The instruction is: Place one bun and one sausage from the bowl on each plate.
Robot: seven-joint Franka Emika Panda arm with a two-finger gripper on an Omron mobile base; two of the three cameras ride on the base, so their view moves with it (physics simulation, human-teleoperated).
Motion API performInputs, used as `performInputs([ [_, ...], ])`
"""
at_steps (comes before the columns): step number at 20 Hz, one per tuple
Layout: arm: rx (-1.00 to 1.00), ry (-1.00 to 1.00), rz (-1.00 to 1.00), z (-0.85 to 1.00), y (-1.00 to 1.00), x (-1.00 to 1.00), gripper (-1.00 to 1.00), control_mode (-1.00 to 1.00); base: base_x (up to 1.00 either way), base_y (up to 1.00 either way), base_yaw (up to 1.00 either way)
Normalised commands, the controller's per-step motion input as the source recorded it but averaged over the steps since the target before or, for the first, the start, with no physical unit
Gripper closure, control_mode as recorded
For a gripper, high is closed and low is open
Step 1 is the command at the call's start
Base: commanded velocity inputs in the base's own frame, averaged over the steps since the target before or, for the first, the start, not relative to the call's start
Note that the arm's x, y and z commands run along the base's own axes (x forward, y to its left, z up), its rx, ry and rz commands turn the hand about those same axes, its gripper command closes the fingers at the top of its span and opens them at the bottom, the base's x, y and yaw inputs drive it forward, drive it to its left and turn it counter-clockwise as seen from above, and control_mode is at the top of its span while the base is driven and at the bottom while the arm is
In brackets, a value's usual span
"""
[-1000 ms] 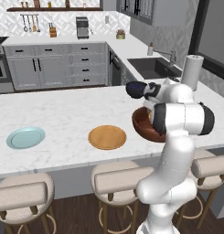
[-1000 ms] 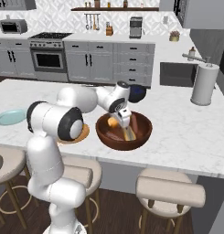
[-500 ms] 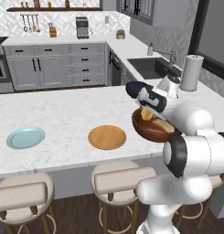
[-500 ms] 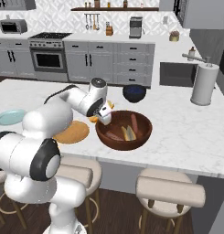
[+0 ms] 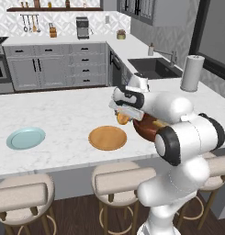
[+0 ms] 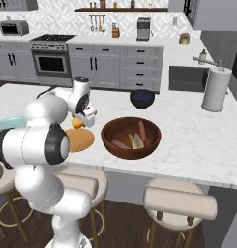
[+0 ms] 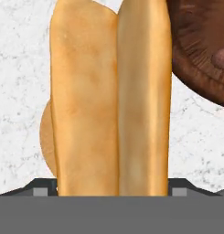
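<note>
One bun (image 7: 111, 98) in jaws, arm bent low betw. bowl (image 6: 131, 138) & orange plate (image 5: 107, 137).

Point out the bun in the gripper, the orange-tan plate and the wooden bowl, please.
bun (image 7: 111, 100), hand view, middle of its lengthwise split.
orange-tan plate (image 5: 107, 137), left base view, bare centre.
wooden bowl (image 6: 111, 144), right base view, near left wall.
</note>
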Motion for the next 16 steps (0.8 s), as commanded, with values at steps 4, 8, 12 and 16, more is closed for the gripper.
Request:
performInputs([
  [4,-0.09,0.28,0.17,-1.00,0.32,0.23,1.00,-1.00,0.00,0.00,0.00],
  [8,-0.09,0.12,0.09,-0.99,0.01,0.43,1.00,-1.00,0.00,0.00,0.00],
  [12,-0.07,0.06,0.06,-0.93,0.26,0.44,-1.00,-1.00,0.00,0.00,0.00],
  [16,-0.04,0.01,0.05,-0.43,0.31,0.10,-1.00,-1.00,0.00,0.00,0.00],
])
